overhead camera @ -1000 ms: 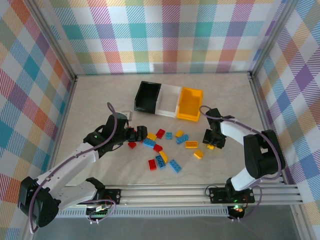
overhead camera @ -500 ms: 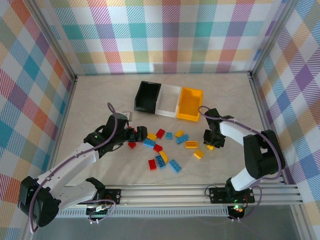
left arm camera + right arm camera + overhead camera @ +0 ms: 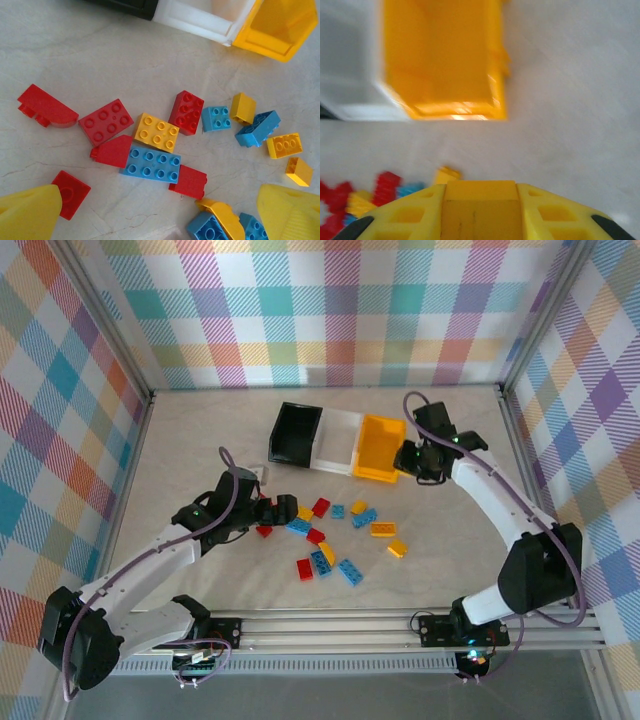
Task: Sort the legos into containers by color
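Observation:
Red, blue and yellow-orange legos [image 3: 325,535] lie scattered mid-table. In the left wrist view a blue brick [image 3: 151,163] sits among red [image 3: 106,121] and yellow [image 3: 156,132] ones. My left gripper [image 3: 278,510] hovers open over the pile's left end, its yellow fingers [image 3: 27,212] wide apart with nothing between them. Behind stand the containers in a row: black [image 3: 295,433], white [image 3: 338,440] and yellow-orange [image 3: 380,448]. My right gripper [image 3: 408,462] is raised by the yellow bin's [image 3: 440,60] right front corner, shut on a yellow lego [image 3: 480,192].
Plaid walls enclose the table on three sides, with a metal rail [image 3: 400,625] along the near edge. Bare tabletop [image 3: 180,440] lies left of the bins, and more to the right of the lego pile.
My right gripper closed on a yellow lego at the pile's right end, lifted it and carried it back toward the yellow bin. The left arm barely moved.

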Tool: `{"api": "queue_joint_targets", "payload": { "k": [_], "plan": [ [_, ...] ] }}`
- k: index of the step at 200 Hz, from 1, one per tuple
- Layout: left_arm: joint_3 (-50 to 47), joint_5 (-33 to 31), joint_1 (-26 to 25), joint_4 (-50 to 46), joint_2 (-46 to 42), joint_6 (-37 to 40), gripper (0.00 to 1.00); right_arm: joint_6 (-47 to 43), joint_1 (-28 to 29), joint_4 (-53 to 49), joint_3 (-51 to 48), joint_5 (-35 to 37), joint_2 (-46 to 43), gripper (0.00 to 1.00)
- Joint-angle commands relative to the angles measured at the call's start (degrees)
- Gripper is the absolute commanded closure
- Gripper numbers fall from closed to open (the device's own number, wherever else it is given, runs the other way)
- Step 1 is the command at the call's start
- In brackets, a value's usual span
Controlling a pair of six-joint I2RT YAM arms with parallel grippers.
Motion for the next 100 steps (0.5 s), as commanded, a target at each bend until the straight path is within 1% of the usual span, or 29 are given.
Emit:
{"api": "queue_joint_targets", "payload": {
  "k": [1, 35, 67, 100],
  "plan": [
    [-1.1, 1.6, -0.4, 1.6, -0.3, -1.3, 0.00, -3.9, 0.5, -0.8, 8.3, -3.2, 7.9, 0.69],
    [-1.3, 0.3, -0.4, -0.5, -2.1, -0.7, 0.00, -6.6, 0.9, -1.4, 18.8, -3.8, 20.2, 0.68],
    [-0.7, -0.3, -0.4, -2.0, -2.7, 0.1, 0.00, -7.4, 1.6, -2.6, 25.6, -3.2, 30.1, 0.68],
    [-0.4, -0.4, -0.4, -2.3, -2.5, 0.5, 0.00, -7.4, 1.8, -2.2, 27.5, -2.8, 34.6, 0.67]
  ]
}}
